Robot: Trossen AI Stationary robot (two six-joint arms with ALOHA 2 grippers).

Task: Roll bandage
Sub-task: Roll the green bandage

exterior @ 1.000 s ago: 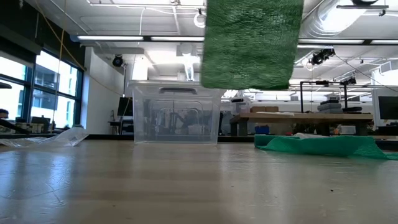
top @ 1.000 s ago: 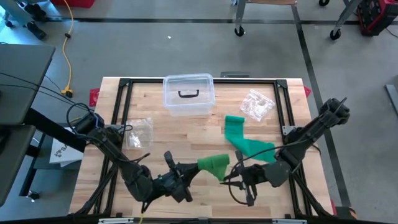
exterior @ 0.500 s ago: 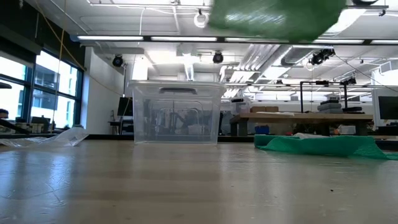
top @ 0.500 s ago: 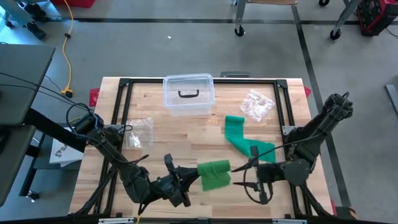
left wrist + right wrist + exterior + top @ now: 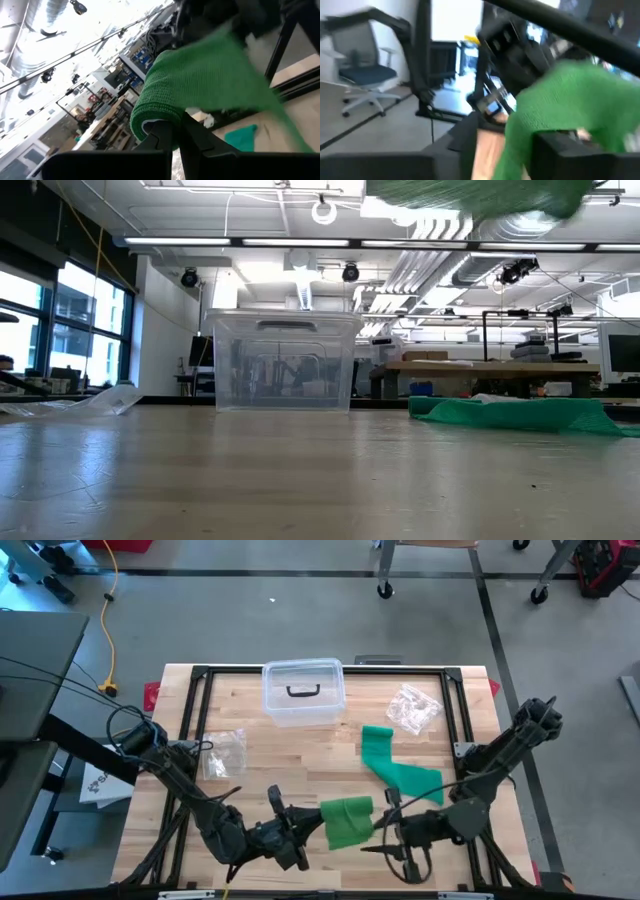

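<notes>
Overhead view of bench point(image 5: 300, 760), both arms entering from left and right edges. Left end effector point(image 5: 312, 827) sits at approx. 6 o'clock, fingers together, clamped on rolled end of the green bandage point(image 5: 348, 821); left wrist view shows the roll point(image 5: 165, 107) wrapped over the two closed fingers point(image 5: 192, 135). Right end effector point(image 5: 385, 832) lies just beside the roll at its 3 o'clock side, bandage draped across it in right wrist view; its fingers are slightly apart. A separate teal strip, not joined to the roll, lies flat on the bench near centre-right. Low view: roll held clear above the bench surface, teal strip resting on the wood. Other items: clear plastic box w/ lid point(image 5: 303, 692) at 12 o'clock; crumpled plastic bag point(image 5: 412, 708) at 2 o'clock; second plastic bag point(image 5: 224, 752) at 9 o'clock.
</notes>
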